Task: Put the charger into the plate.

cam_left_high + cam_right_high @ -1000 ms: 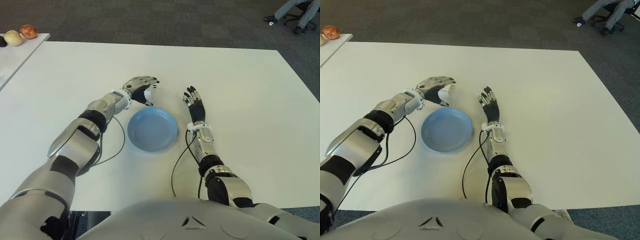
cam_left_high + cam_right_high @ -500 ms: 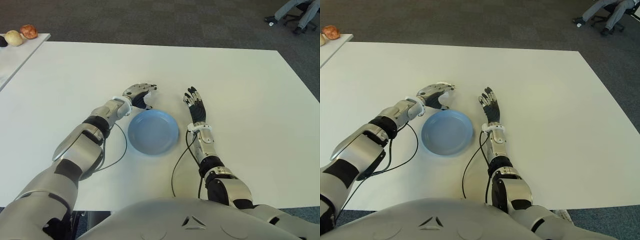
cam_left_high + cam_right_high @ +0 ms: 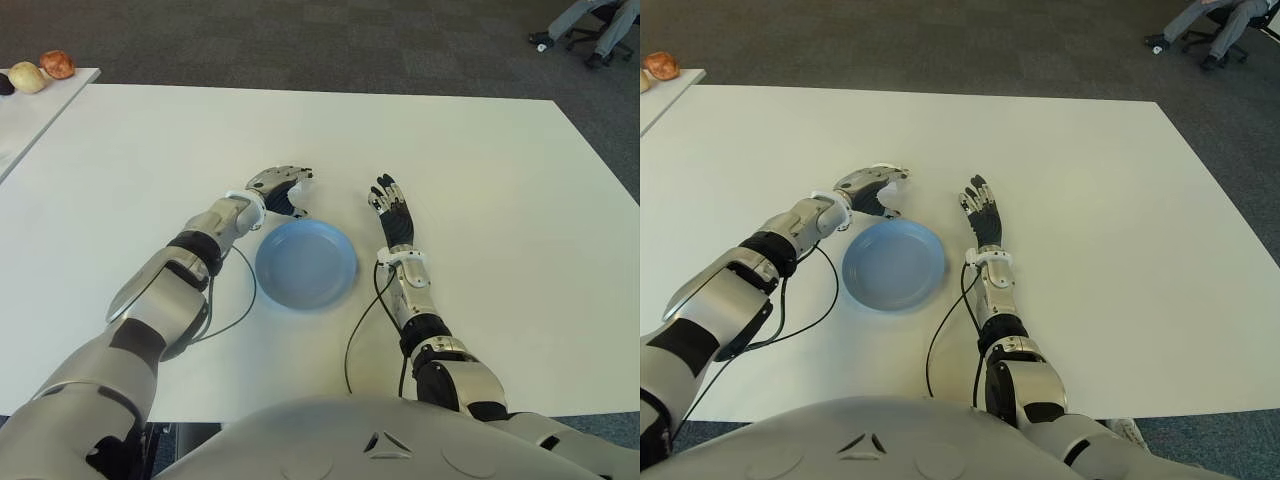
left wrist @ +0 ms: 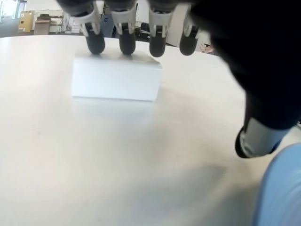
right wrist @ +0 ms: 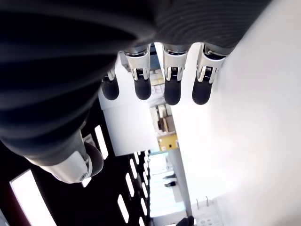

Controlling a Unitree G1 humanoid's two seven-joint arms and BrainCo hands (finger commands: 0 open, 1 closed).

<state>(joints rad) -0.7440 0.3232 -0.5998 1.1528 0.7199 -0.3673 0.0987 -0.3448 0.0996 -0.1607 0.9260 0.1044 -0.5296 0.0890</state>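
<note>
White tabletop fills most of the eye views, broad and bare toward the far side and the robot's right, with dark grey carpet beyond its far edge. At the far left a second white table stands apart across a narrow gap and bears a few small rounded items. In the far right corner of the room the legs of a seated person and a wheeled chair base show on the carpet. Near the middle of the table lies the blue plate, with nothing in it. The charger, a small white block, sits on the table just beyond the plate's far-left rim, outside it. The left hand is arched over the charger; in the left wrist view three fingertips reach its far top edge while the thumb stands apart on the near side, so the fingers are spread open at the block without closing on it. The right hand shows just to the right of the plate, palm turned sideways, fingers straight and slightly spread, holding nothing. Black cables trail from both wrists across the table toward the near edge.
</note>
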